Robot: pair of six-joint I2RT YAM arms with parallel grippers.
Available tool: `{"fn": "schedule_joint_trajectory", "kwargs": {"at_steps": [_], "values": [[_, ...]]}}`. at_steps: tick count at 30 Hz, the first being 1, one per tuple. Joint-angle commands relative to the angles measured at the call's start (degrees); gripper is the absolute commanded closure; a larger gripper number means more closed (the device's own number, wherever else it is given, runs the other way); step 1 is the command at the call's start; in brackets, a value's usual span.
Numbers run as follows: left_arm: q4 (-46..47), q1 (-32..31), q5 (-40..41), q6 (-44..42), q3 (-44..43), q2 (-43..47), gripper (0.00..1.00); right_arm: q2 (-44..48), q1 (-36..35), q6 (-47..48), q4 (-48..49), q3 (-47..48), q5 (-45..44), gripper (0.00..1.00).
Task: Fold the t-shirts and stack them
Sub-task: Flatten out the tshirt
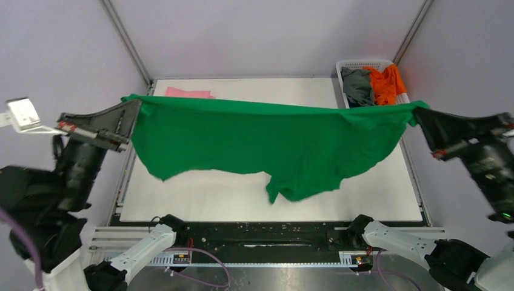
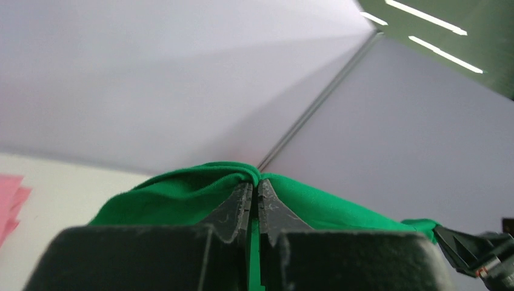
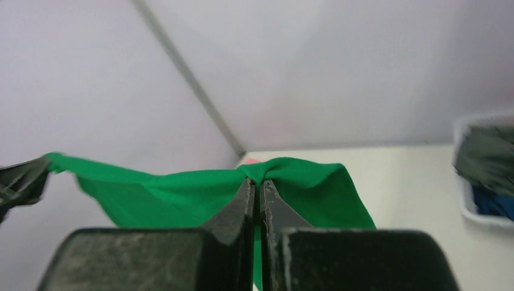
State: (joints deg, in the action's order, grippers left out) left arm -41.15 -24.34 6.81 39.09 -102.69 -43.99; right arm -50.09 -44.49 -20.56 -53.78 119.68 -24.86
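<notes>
While the green t-shirt (image 1: 260, 142) hangs stretched in mid-air, the overhead view gives us the key line: its long axis runs straight across, left to right, above the desk (image 1: 200, 194). The left hand (image 1: 134, 106) pinches one top corner and the right hand (image 1: 418, 112) pinches the other, with the loose body sagging toward the near side. Neither arm is nearer; each owns one end. A pink t-shirt (image 1: 188, 93) lies flat at the far left of the desk, and the basket (image 1: 363, 62) at far right holds a grey t-shirt (image 1: 357, 85) and an orange t-shirt (image 1: 388, 82).

Over to the left wrist: fingers (image 2: 236, 209) pressed together on bunched green cloth, the fabric running off rightward to the other hand.

Right wrist, mirror picture: fingers (image 3: 236, 209) clamped on green, the shirt trailing leftward.

My read is that laying it flat calls for both hands to descend together, level.
</notes>
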Motion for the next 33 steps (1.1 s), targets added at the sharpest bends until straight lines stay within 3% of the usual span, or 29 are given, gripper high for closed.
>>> {"fn": "schedule_joint_trajectory", "kwargs": {"at_steps": [1,4,7,14,17,22,25,33], "values": [[0.5,0.1,-7.8,-3.5,-7.1,0.5,1.0,-6.4,0.0,6.0,-8.3,17.4,15.2,1.0],[0.6,0.2,-11.9,-3.7,-9.9,0.6,1.0,-8.4,0.0,6.9,-10.2,24.8,18.7,1.0],[0.6,0.2,-13.6,-3.8,-10.7,0.4,1.0,-6.6,-0.1,8.1,-7.6,22.4,17.0,1.0],[0.7,0.2,-7.4,-4.3,-5.7,-2.9,1.0,-5.0,-0.1,11.9,-2.0,13.3,1.4,1.0],[1.5,0.2,-0.3,-4.3,0.0,-5.3,1.0,-7.2,0.0,14.5,-0.2,8.8,-7.2,1.0],[2.6,0.2,16.0,-2.9,11.3,-11.4,1.0,-9.3,-0.1,18.2,12.2,-8.2,-24.4,1.0],[4.0,2.8,20.1,-0.4,18.4,-17.9,1.0,-9.7,0.8,19.0,23.1,-23.8,-31.0,0.99],[18.1,10.3,8.8,2.6,29.5,-37.3,1.0,-18.7,12.4,8.1,37.3,-46.5,-18.5,0.99]]}}
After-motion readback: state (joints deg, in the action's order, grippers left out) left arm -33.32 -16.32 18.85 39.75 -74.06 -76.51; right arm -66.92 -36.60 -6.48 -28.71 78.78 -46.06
